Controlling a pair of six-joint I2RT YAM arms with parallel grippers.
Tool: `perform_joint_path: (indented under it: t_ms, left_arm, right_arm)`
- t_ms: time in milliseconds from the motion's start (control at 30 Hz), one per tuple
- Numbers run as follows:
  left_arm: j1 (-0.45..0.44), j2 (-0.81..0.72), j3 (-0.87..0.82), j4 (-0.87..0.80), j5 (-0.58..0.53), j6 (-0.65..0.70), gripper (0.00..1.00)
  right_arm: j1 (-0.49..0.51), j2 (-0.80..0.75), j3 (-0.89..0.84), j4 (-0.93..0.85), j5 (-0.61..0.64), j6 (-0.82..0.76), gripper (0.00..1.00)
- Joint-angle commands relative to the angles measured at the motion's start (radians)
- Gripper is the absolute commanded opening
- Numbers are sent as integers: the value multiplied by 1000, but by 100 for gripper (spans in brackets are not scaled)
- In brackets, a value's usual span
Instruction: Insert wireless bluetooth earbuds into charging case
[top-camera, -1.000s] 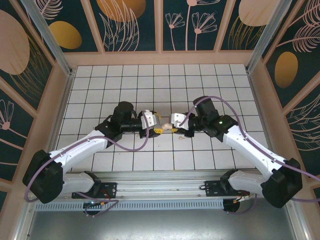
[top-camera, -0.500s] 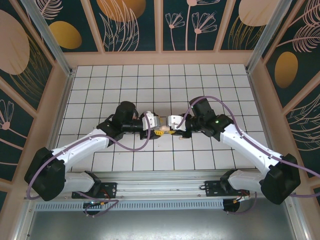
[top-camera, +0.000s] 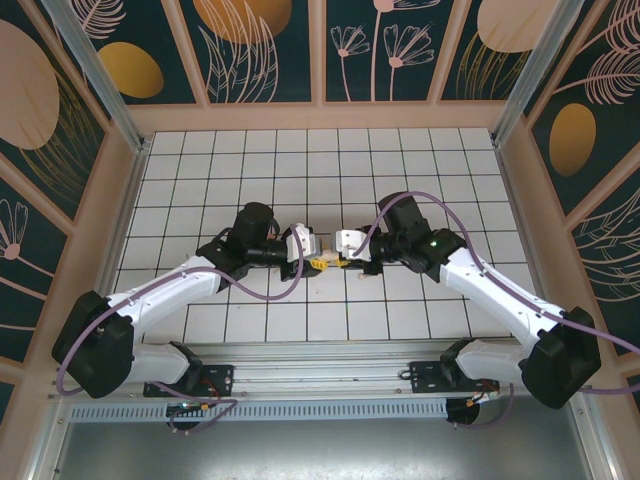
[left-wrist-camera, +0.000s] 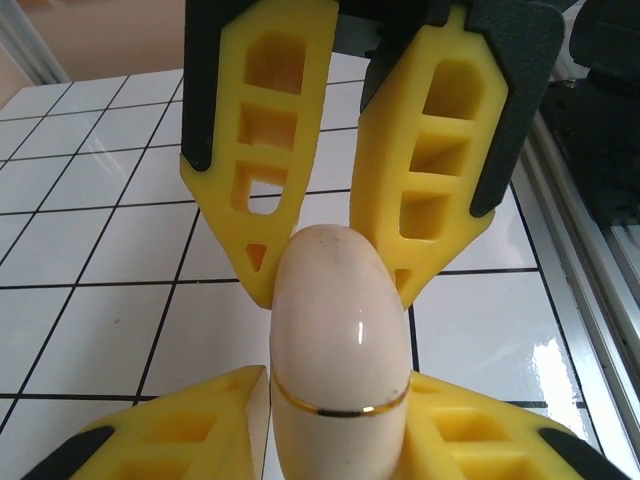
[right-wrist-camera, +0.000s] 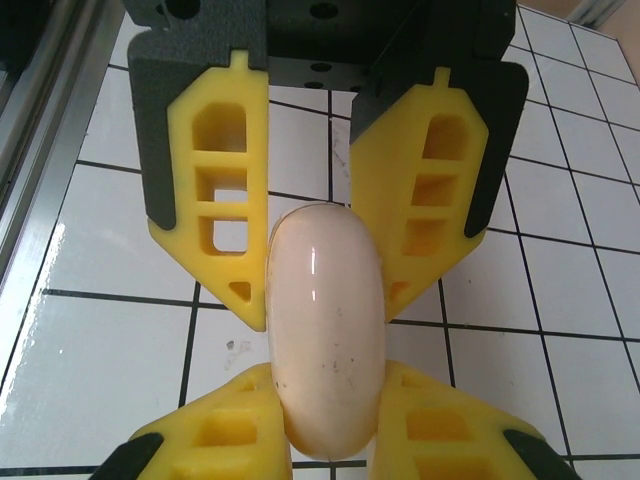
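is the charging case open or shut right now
Shut. In the left wrist view the charging case has lid and body meeting at a thin gold seam with no gap. Contents: cannot tell.

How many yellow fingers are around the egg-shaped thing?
4. Two belong to the left gripper, one on each side of the cream case. Two belong to the right gripper, one on each side of its other end. None seem hidden.

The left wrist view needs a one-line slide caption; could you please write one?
Closed cream charging case, flanked by the left gripper below and the right gripper above, over white tiles.
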Motion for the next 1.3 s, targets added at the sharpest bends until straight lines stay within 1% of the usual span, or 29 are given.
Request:
perform_joint_path:
  t_ms: [0, 33, 100, 133, 200, 233, 300, 367, 433, 500, 533, 633, 700, 733, 767, 867, 1000, 1200, 1233, 1267]
  left_arm:
    - [-1, -4, 32, -8, 20, 6, 27]
    - [0, -4, 35, -12, 22, 6, 24]
    - [-1, -4, 39, -17, 27, 3, 24]
    - [-1, -4, 40, -17, 26, 0, 25]
    - [-1, -8, 38, -15, 27, -1, 33]
    - [0, -9, 37, -12, 27, -3, 35]
    - [-1, -12, 37, -10, 26, -4, 37]
    - [-1, -13, 37, -7, 28, -8, 37]
    - [-1, -11, 37, -5, 30, -10, 35]
    - [-1, -8, 37, -6, 30, -11, 28]
    - [-1, -6, 38, -9, 28, -11, 25]
    - [-1, -4, 38, -11, 23, -10, 21]
    - [-1, -7, 36, -11, 17, -9, 20]
    - [-1, -8, 32, -9, 17, -7, 19]
    - [-1, -7, 30, -5, 17, -6, 19]
    - [-1, -2, 27, -1, 23, -5, 20]
    - [-1, 3, 23, 7, 30, -5, 20]
    - [-1, -5, 3, 40, 55, -20, 20]
    - [-1, -7, 0, 45, 53, -21, 20]
    - [-1, -8, -1, 47, 53, -22, 20]
  right_arm:
    - [9, 10, 28, 4, -4, -26, 14]
    - [9, 11, 28, 1, 0, -29, 14]
    - [9, 10, 30, -7, 11, -32, 14]
    - [9, 9, 30, -11, 16, -32, 14]
    - [9, 7, 26, -13, 25, -33, 14]
    - [9, 5, 25, -14, 25, -33, 14]
    - [9, 3, 24, -13, 26, -32, 14]
    - [9, 3, 24, -12, 26, -31, 14]
    - [9, 3, 23, -10, 25, -32, 14]
    - [9, 4, 23, -7, 23, -32, 14]
    - [9, 4, 24, -6, 22, -31, 14]
    - [9, 2, 21, 6, 26, -15, 15]
    - [0, -7, 14, 25, 11, 9, 22]
    - [-9, -16, 7, 41, -13, 23, 26]
    - [-21, -29, -5, 62, -41, 37, 28]
    - [-54, -63, -30, 119, -115, 72, 31]
    - [-93, -98, -48, 172, -166, 109, 32]
    - [-102, -110, -71, 236, -180, 155, 32]
    - [-131, -111, -73, 243, -189, 163, 32]
    - [-134, -113, -79, 259, -196, 175, 32]
